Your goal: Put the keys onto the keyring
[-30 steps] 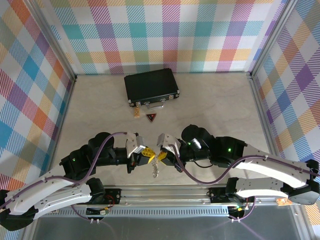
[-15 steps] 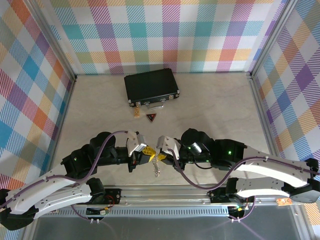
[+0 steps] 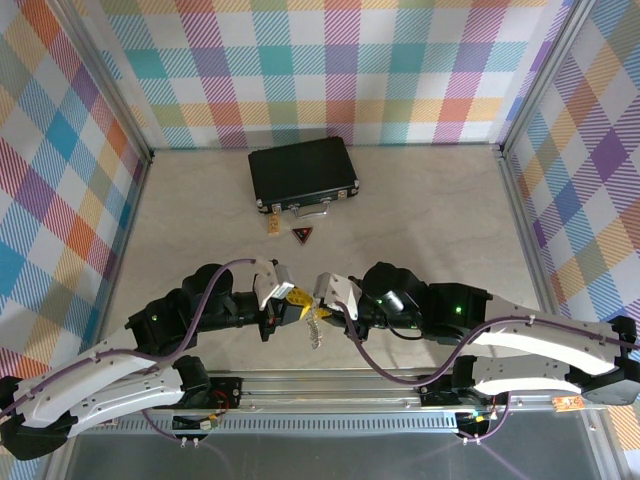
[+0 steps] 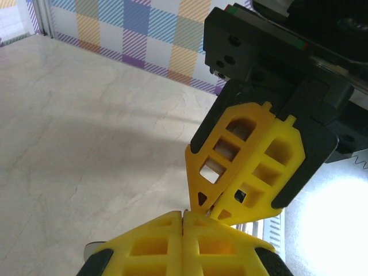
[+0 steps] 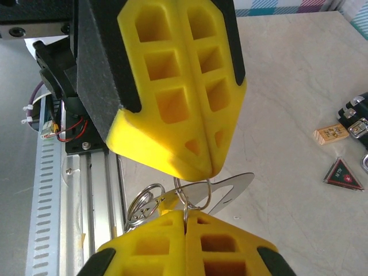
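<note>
Two grippers, tip to tip above the near middle of the table (image 3: 430, 220).

1. Left gripper (image 3: 291, 300): yellow fingers pressed flat together with no gap. Its tip comes down onto the top of a wire ring in the right wrist view. Whether anything is pinched in it cannot be told.

2. Right gripper (image 3: 322, 296): yellow fingers likewise closed tight. A thin wire of the keyring (image 3: 314, 334) runs into the seam between them, so the keyring is gripped there.

3. Keyring: silvery, hanging just below the two fingertips, off the table surface, between the arms and close to the near metal rail (image 3: 330, 385). The right wrist view shows one wire loop between the two tips, a second loop (image 5: 141, 204) just to its left, and a flat silvery plate (image 5: 233, 188) just to its right.

4. Key: whether it sits among the yellow fingertips cannot be told.

5. Black case (image 3: 303, 172): flat on the far middle of the table, lid closed, silver handle on its near side, well apart from the grippers.

6. Small wooden tag (image 3: 274, 228): on the table just near of the case, left of the handle.

7. Dark triangular tag (image 3: 302, 236): red mark on top, just right of the wooden tag, between case and grippers.
</note>
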Controlling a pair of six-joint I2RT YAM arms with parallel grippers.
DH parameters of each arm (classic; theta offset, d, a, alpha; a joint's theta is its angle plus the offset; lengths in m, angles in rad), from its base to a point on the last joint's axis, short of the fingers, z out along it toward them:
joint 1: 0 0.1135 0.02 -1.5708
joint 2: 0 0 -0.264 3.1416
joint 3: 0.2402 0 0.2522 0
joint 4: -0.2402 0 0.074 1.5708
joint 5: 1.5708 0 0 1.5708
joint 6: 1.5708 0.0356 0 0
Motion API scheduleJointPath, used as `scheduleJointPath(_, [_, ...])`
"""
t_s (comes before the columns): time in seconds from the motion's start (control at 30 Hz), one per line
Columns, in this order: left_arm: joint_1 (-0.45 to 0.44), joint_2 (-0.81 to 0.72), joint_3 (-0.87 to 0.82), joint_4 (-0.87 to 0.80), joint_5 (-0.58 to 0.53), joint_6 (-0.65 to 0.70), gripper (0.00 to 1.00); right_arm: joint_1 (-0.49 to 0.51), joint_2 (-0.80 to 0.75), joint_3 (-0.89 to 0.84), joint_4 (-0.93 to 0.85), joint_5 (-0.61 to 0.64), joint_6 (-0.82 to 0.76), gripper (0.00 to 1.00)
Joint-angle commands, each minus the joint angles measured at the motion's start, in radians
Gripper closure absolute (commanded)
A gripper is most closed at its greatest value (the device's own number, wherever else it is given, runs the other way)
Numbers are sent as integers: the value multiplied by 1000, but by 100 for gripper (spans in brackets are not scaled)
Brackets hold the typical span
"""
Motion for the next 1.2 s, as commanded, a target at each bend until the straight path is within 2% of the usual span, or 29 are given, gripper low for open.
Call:
scheduleJointPath(0.0, [-9,-18,-16,97,-49,-26,100,17,-23,-10,66,-11,-17,100])
scheduleJointPath(0.33, [-9,-20,-25,124,-73,-34,100,16,-33,-22,77,4,-17,100])
scheduleJointPath(0.8, [-8,-29,-27,133,-86,-33,100,17,-59,-32,78,-29,-9,89])
scheduleJointPath(1.17, [-9,-32,-29,146,-80,-29,100,17,-61,-35,83,-45,0,88])
